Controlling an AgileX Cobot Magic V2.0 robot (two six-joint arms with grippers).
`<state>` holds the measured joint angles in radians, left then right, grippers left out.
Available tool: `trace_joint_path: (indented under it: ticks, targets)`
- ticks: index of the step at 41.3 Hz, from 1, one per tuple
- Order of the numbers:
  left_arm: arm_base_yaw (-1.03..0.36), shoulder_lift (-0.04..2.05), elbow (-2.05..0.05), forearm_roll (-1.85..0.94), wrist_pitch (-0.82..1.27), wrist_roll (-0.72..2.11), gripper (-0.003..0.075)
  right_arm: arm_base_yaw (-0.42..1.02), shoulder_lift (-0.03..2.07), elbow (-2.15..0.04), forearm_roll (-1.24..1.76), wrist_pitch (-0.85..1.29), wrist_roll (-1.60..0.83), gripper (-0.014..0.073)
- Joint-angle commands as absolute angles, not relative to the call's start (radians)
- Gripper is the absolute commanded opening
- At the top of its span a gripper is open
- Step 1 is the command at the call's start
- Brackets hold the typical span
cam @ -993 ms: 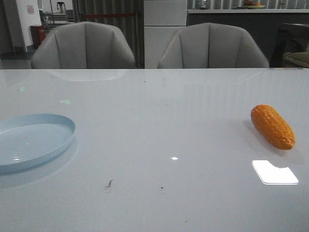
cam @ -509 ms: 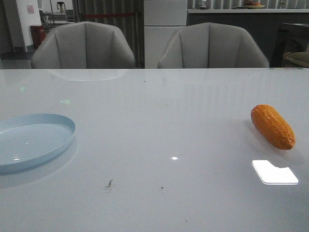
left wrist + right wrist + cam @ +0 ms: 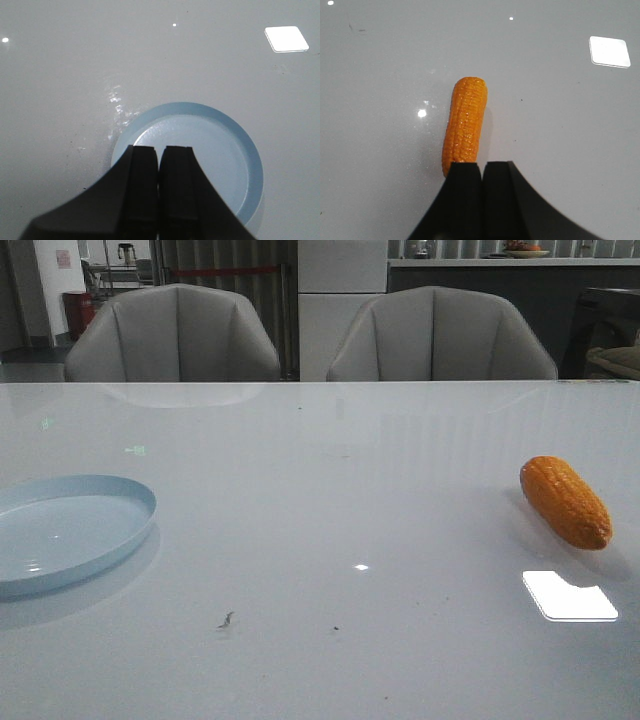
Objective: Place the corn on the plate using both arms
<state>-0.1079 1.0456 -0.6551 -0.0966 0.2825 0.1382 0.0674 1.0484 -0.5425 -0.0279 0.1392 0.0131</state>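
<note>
The orange corn (image 3: 565, 501) lies on the white table at the right. In the right wrist view the corn (image 3: 465, 123) lies below my right gripper (image 3: 483, 164), whose black fingers are shut together and empty, hiding the corn's near end. The pale blue plate (image 3: 70, 530) sits at the table's left edge. In the left wrist view the plate (image 3: 220, 150) lies under my left gripper (image 3: 161, 147), which is shut and empty above it. Neither gripper shows in the front view.
Two grey chairs (image 3: 175, 335) (image 3: 440, 335) stand behind the table's far edge. A bright light reflection (image 3: 568, 596) lies on the table in front of the corn. Small dark specks (image 3: 226, 620) mark the table's middle front.
</note>
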Motion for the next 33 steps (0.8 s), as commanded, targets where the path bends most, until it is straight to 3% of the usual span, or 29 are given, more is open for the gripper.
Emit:
trace_joint_path:
  ticks: [1, 5, 11, 13, 24, 33]
  targets:
    - [-0.116, 1.049, -0.694, -0.109, 0.220, 0.127, 0.0111, 0.067, 1.041, -0.580, -0.040, 0.067, 0.013, 0.0042]
    - [-0.116, 1.063, -0.694, -0.109, 0.221, 0.127, 0.0185, 0.067, 1.042, -0.580, -0.040, 0.067, 0.013, 0.0147]
    - [-0.116, 1.087, -0.694, -0.109, 0.228, 0.127, 0.0441, 0.067, 1.043, -0.580, -0.040, 0.068, 0.013, 0.0437]
    - [-0.116, 1.098, -0.694, -0.109, 0.228, 0.127, 0.0498, 0.067, 1.043, -0.580, -0.040, 0.068, 0.013, 0.0496]
    - [-0.111, 1.174, -0.699, -0.114, 0.315, 0.118, 0.0507, 0.067, 1.043, -0.579, -0.040, 0.084, 0.013, 0.0512]
    - [0.014, 1.313, -0.814, -0.129, 0.481, -0.035, 0.0509, 0.067, 1.043, -0.579, -0.040, 0.084, 0.013, 0.0512]
